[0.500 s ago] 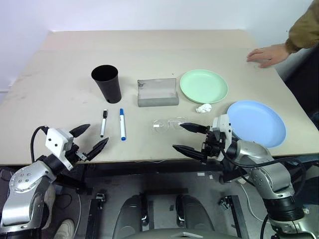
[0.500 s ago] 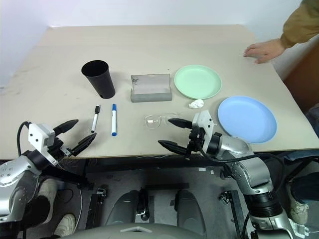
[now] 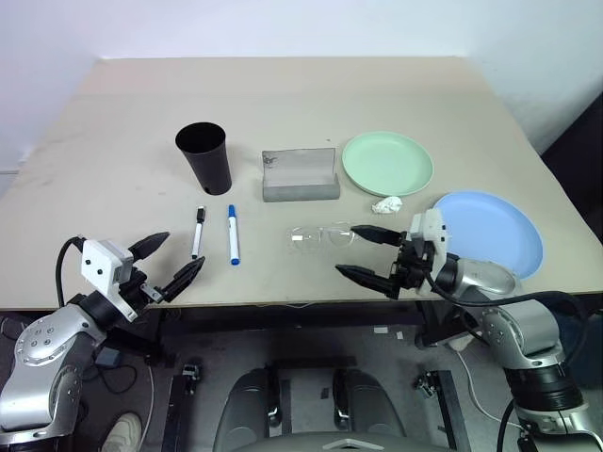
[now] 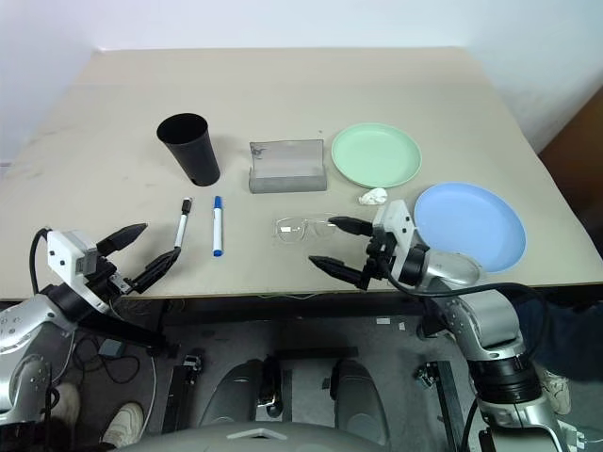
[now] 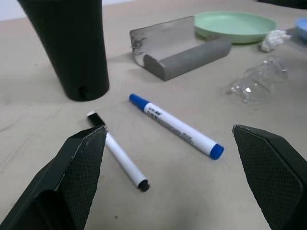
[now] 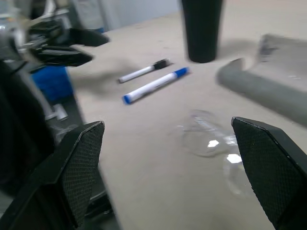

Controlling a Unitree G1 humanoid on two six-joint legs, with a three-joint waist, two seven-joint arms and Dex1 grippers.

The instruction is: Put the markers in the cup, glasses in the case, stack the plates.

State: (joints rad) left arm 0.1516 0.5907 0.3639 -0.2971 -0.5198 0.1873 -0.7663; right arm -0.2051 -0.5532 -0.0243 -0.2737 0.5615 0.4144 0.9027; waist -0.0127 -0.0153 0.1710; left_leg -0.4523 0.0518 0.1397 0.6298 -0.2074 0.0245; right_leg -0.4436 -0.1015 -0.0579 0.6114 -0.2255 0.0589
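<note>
Beige bench (image 3: 283,94) carries: black cup (image 3: 204,158) upper left; open grey case (image 3: 300,175) centre; green plate (image 3: 387,163), paper wad (image 3: 385,203), blue plate (image 3: 495,231) right; two markers (image 3: 215,234), clear glasses (image 3: 320,235) at front.

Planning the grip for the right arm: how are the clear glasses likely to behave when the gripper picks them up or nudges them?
The glasses look thin and see-through, so probably light and apt to slide on the smooth table if nudged. The slim frame likely flexes and seems fragile under a hard pinch. Lying flat, they should not roll, unlike the markers.
</note>
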